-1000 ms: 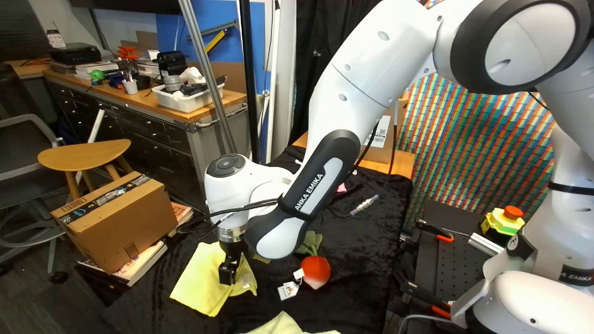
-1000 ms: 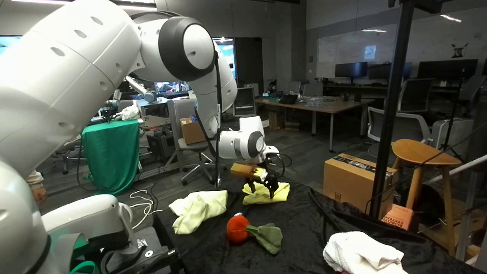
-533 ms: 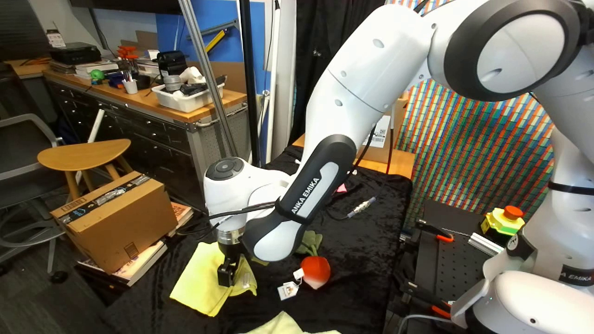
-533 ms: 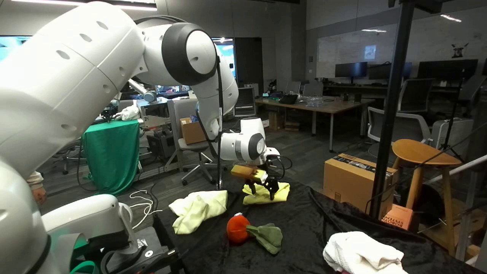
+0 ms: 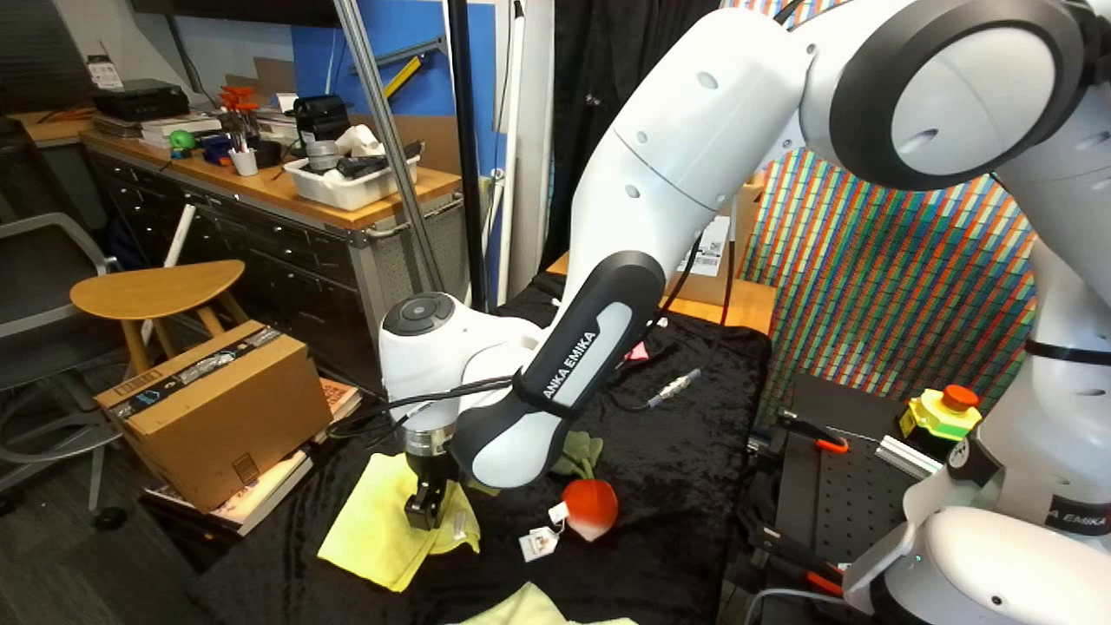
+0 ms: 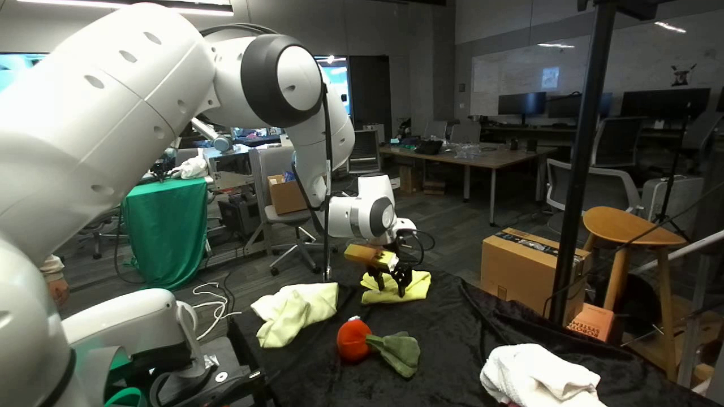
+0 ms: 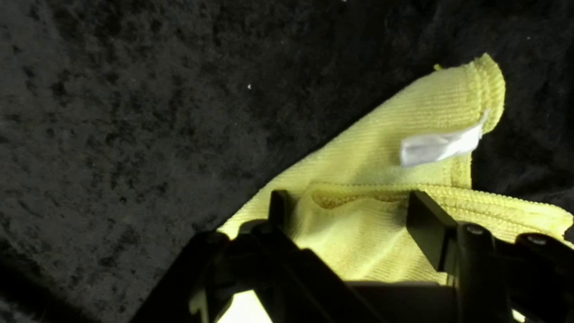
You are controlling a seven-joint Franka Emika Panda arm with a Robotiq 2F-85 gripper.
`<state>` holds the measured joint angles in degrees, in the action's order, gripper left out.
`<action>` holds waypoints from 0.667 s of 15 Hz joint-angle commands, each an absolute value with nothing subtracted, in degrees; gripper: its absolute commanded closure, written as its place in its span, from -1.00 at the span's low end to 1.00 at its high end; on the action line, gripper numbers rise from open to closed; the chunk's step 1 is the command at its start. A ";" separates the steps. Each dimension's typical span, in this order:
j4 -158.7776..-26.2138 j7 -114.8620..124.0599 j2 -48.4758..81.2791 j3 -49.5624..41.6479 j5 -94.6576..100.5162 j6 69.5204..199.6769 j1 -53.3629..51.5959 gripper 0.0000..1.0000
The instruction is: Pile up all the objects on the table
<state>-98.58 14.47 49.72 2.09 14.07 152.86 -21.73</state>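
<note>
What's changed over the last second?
The fingers have drawn closer together at the bright yellow cloth, with a gap still between them; no firm grip shows. The arm dipped slightly at the elbow. All three cloths, including the pale yellow cloth and white cloth, and the red toy stayed put.

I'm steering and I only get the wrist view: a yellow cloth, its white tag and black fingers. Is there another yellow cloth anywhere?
Observer: Yes, in both exterior views a paler yellow cloth lies on the black table top.
Operator: Ooh, any toys?
Observer: Yes, a red radish-like toy with green leaves.
Operator: Is it touching the cloth under my fingers?
Observer: No, in an exterior view bare black table top shows between the toy and your bright yellow cloth.
</note>
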 commanded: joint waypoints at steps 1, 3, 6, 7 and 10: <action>-97.31 13.08 50.29 2.07 12.48 153.39 -21.91 0.17; -97.32 13.24 50.30 1.94 12.56 153.56 -22.03 0.48; -97.68 13.30 49.75 1.77 12.79 153.76 -22.20 0.91; -97.78 13.17 49.55 1.82 12.84 153.82 -22.17 0.99; -98.86 13.07 48.01 1.35 13.56 154.47 -22.60 0.96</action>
<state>-98.10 14.46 49.54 2.05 14.07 153.04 -21.85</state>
